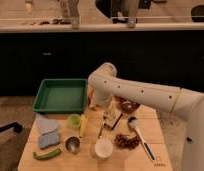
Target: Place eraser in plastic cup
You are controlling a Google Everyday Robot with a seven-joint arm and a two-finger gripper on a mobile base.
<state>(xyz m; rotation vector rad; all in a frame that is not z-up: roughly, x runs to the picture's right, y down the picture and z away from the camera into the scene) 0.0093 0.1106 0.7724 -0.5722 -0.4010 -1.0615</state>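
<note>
My white arm reaches in from the right, and the gripper (111,116) points down over the middle of the wooden table (155,125). A small whitish block with dark bands, the eraser (114,122), is below the gripper. I cannot tell whether it is held or lies on the table. The light-green plastic cup (74,120) stands upright to the left of the gripper, about a cup's width and a half away. A yellow banana-like piece (84,125) lies between the cup and the gripper.
A green tray (60,95) sits at the back left. A steel cup (72,144) and a larger white cup (103,148) stand near the front. A spoon (140,134), a dark cluster (126,141), a brown bowl (128,105), a blue sponge (48,140) and a green vegetable (47,154) lie around.
</note>
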